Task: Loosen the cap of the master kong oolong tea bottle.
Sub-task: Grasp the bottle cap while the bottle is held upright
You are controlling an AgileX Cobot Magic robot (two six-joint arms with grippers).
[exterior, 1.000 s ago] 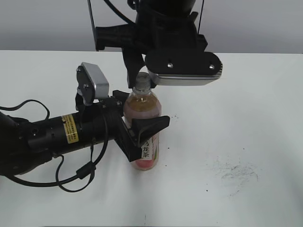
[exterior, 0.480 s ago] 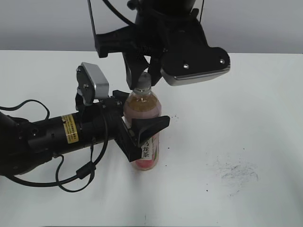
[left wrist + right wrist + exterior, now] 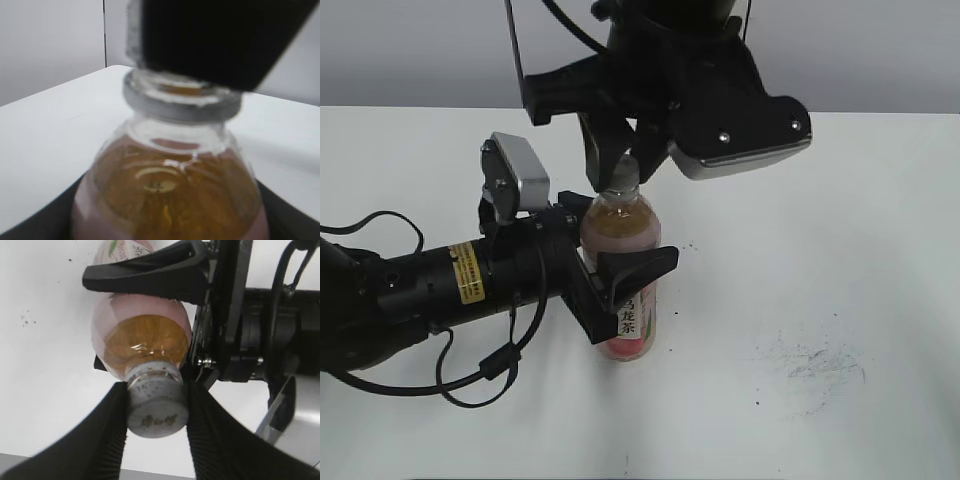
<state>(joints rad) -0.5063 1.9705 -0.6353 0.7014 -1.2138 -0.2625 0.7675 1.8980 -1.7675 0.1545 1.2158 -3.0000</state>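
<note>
The master kong oolong tea bottle (image 3: pixel 623 240) stands upright on the white table, amber tea inside and a pink-and-white label low down. My left gripper (image 3: pixel 620 275) is shut on its body from the left; the left wrist view shows the bottle's shoulder (image 3: pixel 170 195) close up. My right gripper (image 3: pixel 617 172) comes down from above and is shut on the cap (image 3: pixel 156 409), which is grey-white with a faint mark on top. Its black ribbed fingers (image 3: pixel 105 440) press both sides of the cap. In the exterior view the cap (image 3: pixel 622 177) is mostly hidden by the fingers.
The white table (image 3: pixel 820 260) carries faint dark scuff marks (image 3: pixel 815 365) at the right front. The left arm's black body and cables (image 3: pixel 430 290) lie across the left side. The right arm's wrist camera housing (image 3: pixel 740 130) hangs above the bottle.
The right wrist has rotated about the cap: its silver camera housing swung from facing front to tilted up and right. The bottle and left arm have stayed still.
</note>
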